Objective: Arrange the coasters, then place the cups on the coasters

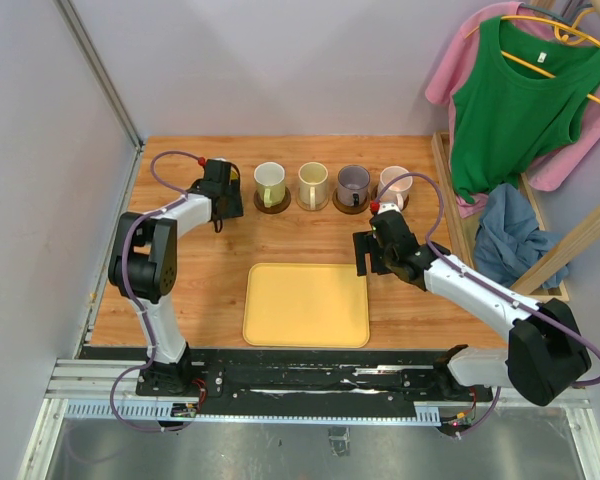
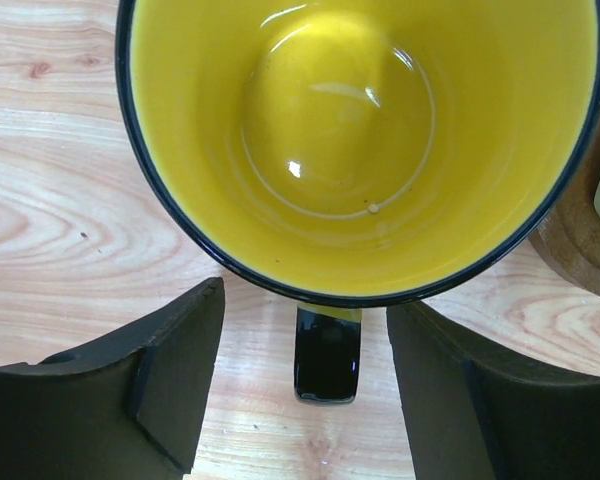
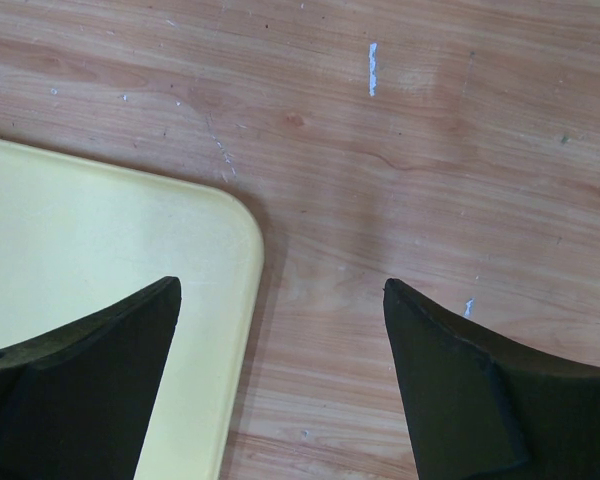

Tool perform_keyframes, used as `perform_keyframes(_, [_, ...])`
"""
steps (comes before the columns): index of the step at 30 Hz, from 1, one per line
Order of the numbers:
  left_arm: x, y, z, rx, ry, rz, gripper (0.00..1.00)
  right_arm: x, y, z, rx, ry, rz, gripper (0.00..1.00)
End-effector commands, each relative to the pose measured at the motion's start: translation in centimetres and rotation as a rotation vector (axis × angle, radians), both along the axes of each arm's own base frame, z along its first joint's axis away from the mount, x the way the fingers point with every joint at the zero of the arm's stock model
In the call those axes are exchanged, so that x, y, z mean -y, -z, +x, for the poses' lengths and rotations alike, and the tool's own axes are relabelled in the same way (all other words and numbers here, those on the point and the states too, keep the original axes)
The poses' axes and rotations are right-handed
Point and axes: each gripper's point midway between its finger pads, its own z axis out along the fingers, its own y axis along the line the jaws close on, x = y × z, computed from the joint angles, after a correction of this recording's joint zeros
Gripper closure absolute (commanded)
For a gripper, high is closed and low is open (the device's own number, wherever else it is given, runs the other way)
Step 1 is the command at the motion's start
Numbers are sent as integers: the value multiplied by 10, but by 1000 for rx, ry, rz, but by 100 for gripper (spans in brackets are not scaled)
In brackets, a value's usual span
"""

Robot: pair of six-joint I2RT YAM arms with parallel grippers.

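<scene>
**Left gripper** [image 2: 305, 305]: matte black fingers spread, one on each side of the yellow mug's handle. Bare wood shows in both gaps, and nothing is pinched.

**Yellow mug** [image 2: 370, 140]: round and glossy, bright yellow inside, with a dark rim. Its dark glossy handle [image 2: 327, 352] points to 6 o'clock in the left wrist view. It stands at the 9 o'clock end of the mug row, along the 12 o'clock side of the grained wooden table [image 1: 210, 290]. Whether a disc lies beneath it cannot be told.

**Row, running toward 3 o'clock:**
- The cream-green mug [image 1: 270, 183] sits on a round brown wood-grained coaster [image 2: 580, 240].
- The cream-white mug [image 1: 312, 184] sits on a light tan disc and the grey-purple mug [image 1: 353, 184] on a dark disc.
- The pale pink mug [image 1: 393, 183] comes last.

**Right gripper** [image 3: 280, 290]: fingers spread and empty, above bare table just beside the rounded 1 o'clock corner of the smooth yellow rectangular tray [image 3: 100, 230].
</scene>
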Motion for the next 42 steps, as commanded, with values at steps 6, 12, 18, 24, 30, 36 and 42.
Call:
perform_keyframes(6, [-15,-21,-6,42,-48,34,30,-1,-14,7,29,18,28,17])
perform_keyframes(12, [-22,-24,-13,35,-73,58,30,-2,-14,6,25,18,37,16])
perform_keyframes(18, [-24,-28,-19,37,-83,62,31,-2,-14,4,23,19,46,17])
perform_keyframes(24, [-26,-28,-25,34,-90,61,31,-2,-12,2,17,19,49,17])
perform_keyframes(30, [-29,-28,-30,28,-99,75,31,-2,-11,1,12,19,53,17])
perform_keyframes(36, [-32,-31,-33,30,-106,86,31,-5,-11,2,8,16,61,16])
perform_keyframes(42, [-36,-33,-35,34,-118,89,31,-6,-9,1,-1,14,65,17])
